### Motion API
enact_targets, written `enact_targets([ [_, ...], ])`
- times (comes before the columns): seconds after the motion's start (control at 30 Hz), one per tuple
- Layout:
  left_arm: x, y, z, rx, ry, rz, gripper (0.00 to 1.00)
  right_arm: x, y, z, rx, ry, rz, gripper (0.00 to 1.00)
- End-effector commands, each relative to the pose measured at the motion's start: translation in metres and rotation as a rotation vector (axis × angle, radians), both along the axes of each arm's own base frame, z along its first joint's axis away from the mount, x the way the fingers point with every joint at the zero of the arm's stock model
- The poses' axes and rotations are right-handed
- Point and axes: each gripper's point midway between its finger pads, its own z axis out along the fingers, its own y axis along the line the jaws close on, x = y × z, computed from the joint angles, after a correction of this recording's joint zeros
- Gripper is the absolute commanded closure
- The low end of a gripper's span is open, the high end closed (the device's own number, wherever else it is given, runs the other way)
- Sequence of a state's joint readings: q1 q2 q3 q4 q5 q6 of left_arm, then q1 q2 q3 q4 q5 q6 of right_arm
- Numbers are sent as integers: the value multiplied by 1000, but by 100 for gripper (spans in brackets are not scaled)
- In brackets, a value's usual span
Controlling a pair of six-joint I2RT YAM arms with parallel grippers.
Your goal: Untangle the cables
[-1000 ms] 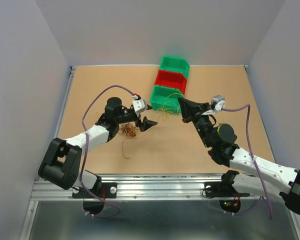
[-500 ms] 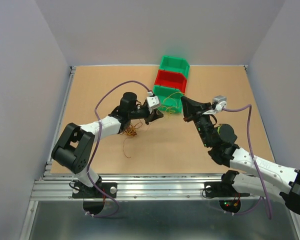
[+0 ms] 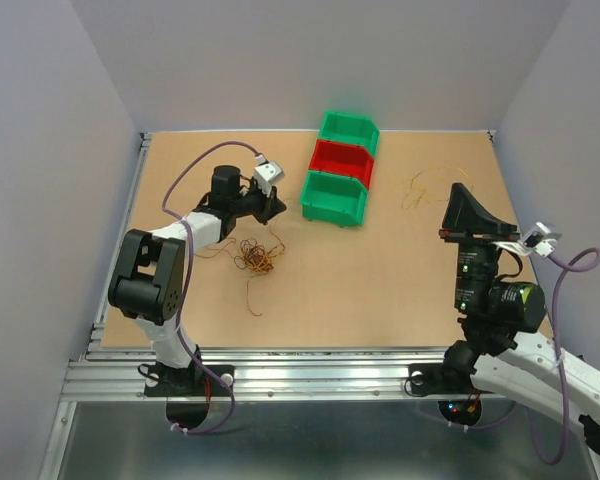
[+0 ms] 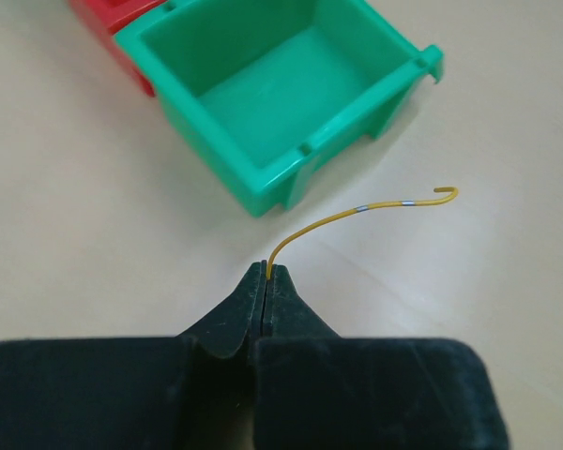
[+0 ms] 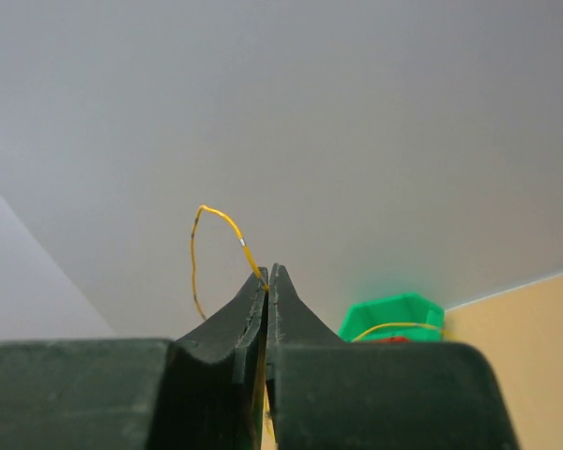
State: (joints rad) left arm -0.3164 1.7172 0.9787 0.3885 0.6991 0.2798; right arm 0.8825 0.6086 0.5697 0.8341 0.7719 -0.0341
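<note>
Above the tan wooden table [image 3: 380, 290], the top view shows the arms drawn well apart. The left gripper [image 3: 271, 207] has left the knot of thin brown and orange wires [image 3: 257, 256] and sits near the green plastic bin [image 3: 335, 198]. The right gripper [image 3: 458, 195] has swung off to the right, with a curly yellow strand [image 3: 425, 185] by its tip.

In the left wrist view, the jaws, wide a second ago, are pinched on a short yellow wire end [image 4: 357, 210] just before the bin.

In the right wrist view, the jaws are clamped on a looping yellow wire [image 5: 211, 220] held in the air.

The yellow wire looks freed, while the knot still needs work.
</note>
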Motion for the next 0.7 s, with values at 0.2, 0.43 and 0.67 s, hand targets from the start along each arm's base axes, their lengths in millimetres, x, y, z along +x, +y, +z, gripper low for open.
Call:
enact_targets([
  [0.2, 0, 13, 44, -30, -91, 4, 100, 35, 26, -27, -179, 113, -100, 99],
  [0.43, -8, 24, 58, -21, -155, 23, 100, 76, 68, -44, -295, 178, -97, 99],
  [0.67, -15, 27, 69, -25, -200, 23, 100, 152, 87, -73, -361, 292, -72, 99],
])
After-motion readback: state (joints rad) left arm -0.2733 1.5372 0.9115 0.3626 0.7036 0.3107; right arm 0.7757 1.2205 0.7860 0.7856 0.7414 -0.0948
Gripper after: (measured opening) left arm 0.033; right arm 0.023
